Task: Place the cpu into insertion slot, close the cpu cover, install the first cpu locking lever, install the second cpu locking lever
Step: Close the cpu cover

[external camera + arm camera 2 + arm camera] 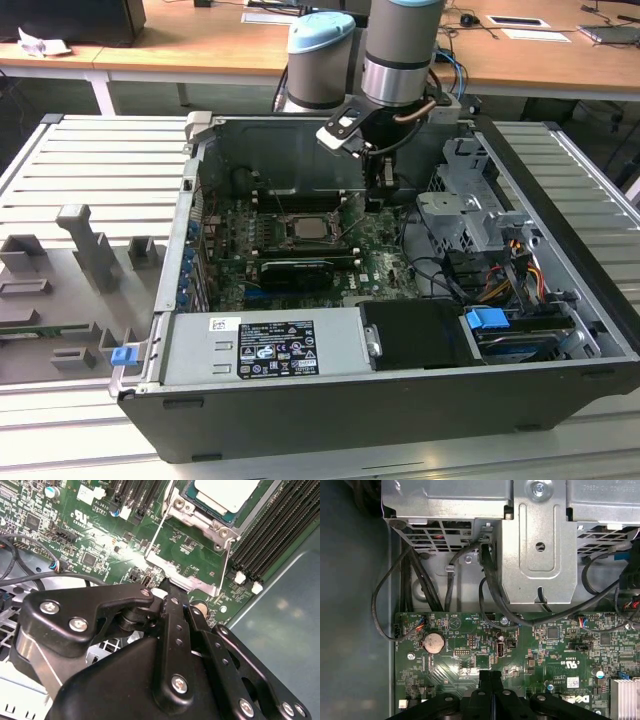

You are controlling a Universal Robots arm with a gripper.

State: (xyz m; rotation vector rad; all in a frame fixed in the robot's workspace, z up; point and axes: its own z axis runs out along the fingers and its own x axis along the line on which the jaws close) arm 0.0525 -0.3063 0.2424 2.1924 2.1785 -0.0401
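Arm (400, 60) drops vertically into the case (400, 415); gripper (171, 587), fingers pressed together and empty, meets the cpu cover (195, 577) edge, two o'clock of the cpu (310, 228) in the exterior view.

Lab: slatted metal bench (100, 160), office desks (200, 45) behind.

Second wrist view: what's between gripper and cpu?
In the second wrist view, the open cpu cover: its silver edge sits at the gripper tip, and motherboard shows through its cut-out up to the cpu.
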